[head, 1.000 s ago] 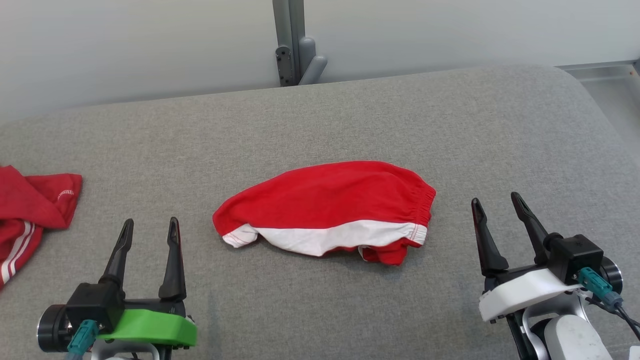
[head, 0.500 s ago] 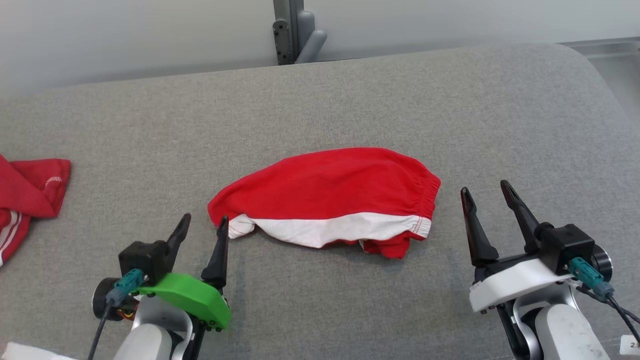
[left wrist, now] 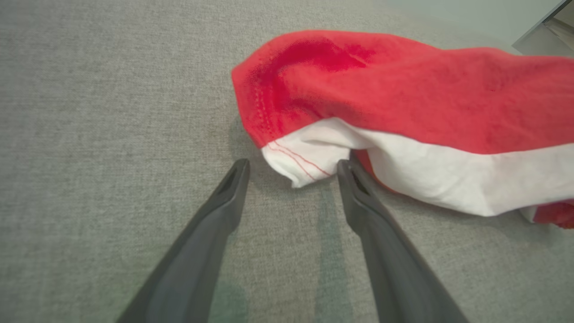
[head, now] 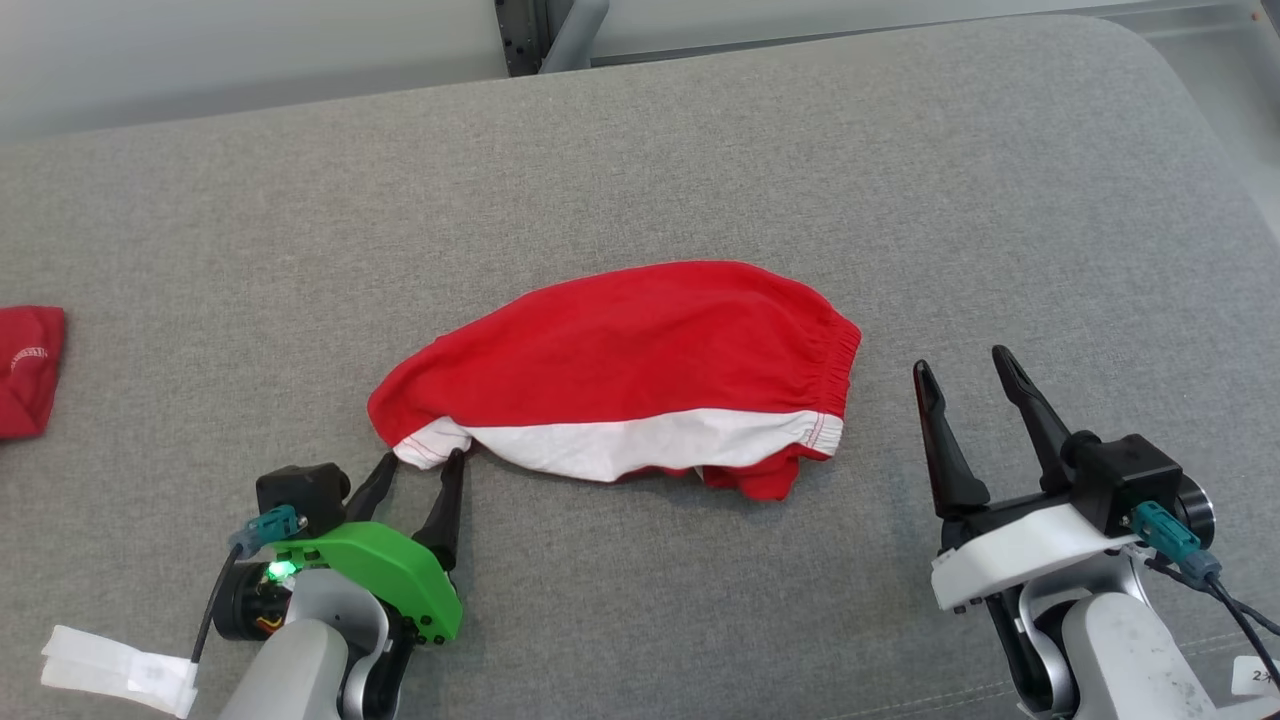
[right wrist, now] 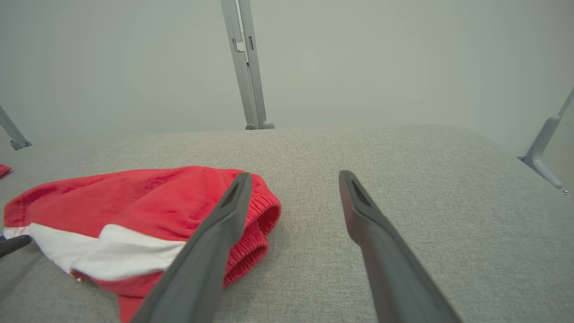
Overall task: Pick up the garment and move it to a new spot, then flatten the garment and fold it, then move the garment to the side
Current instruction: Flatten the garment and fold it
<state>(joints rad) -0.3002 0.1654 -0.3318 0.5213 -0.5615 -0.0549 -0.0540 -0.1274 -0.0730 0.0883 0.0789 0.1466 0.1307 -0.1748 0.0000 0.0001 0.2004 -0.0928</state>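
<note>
The garment (head: 625, 390) is a pair of red shorts with a white band, lying crumpled in the middle of the grey padded surface (head: 700, 160). My left gripper (head: 422, 464) is open at the garment's near left corner. The white hem corner (left wrist: 301, 161) sits just between its fingertips, and the right finger (left wrist: 354, 179) touches the cloth edge. My right gripper (head: 963, 366) is open, hovering to the right of the elastic waistband (right wrist: 262, 215), apart from it. The garment (right wrist: 134, 211) lies to the left of the right gripper's fingers.
Another red piece of clothing (head: 28, 365) lies at the far left edge of the surface. A grey metal post (right wrist: 244, 63) stands behind the surface against a pale wall. The surface's rounded right corner (head: 1190, 110) drops off at the right.
My left gripper has travelled right and forward to the garment's near left corner. The camera tilted down and turned, shifting the whole scene. The right gripper has kept its pose.
</note>
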